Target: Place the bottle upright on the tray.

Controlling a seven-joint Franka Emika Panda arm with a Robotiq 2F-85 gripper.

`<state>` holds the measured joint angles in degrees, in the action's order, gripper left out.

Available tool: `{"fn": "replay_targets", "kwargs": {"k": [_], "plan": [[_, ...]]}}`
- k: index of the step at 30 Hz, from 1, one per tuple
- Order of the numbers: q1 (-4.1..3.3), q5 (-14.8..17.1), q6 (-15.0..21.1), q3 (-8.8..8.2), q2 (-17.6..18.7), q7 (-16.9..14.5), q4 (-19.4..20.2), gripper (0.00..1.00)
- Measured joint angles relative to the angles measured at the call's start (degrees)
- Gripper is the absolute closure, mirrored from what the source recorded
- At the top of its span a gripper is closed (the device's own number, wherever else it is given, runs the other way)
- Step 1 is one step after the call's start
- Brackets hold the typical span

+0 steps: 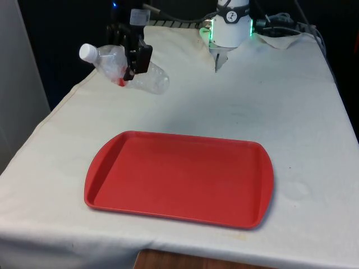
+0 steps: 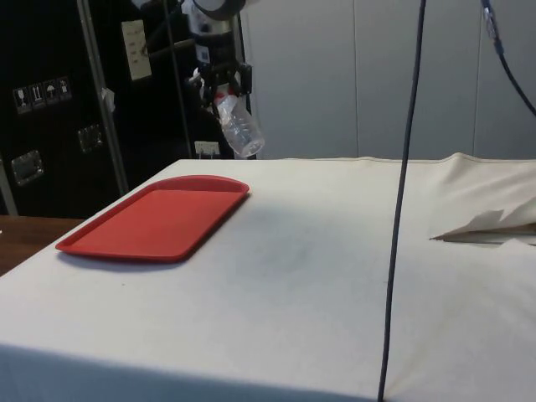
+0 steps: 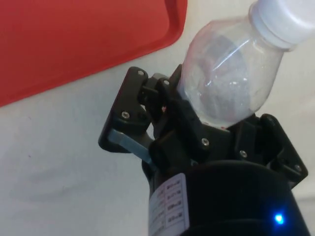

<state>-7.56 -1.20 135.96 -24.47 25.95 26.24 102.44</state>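
Pincer clamped on clear plastic bottle, held tilted in the air beyond red tray, white cap toward front view's left. Best rotated cap-up first, then carried over tray's middle, lowered until base touches, and released gently.

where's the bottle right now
The bottle is held tilted in the gripper, in the air above the cloth, beyond the tray's far corner on the front view's left.

A lab: cloth-draped table (dark equipment cabinets).
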Motion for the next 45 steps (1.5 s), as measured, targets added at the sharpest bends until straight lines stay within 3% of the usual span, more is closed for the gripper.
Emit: {"fn": "replay_targets", "kwargs": {"k": [14, 32, 45], "plan": [[-0.34, 0.0, 0.7, 1.83, 1.8, -0.1, -2.2, 0.67], [-1.66, -0.6, 8.6, 4.30, 5.3, 2.9, -4.3, 0.67], [-2.52, -1.8, 12.8, 4.64, 7.4, 4.9, -5.1, 0.67]]}}
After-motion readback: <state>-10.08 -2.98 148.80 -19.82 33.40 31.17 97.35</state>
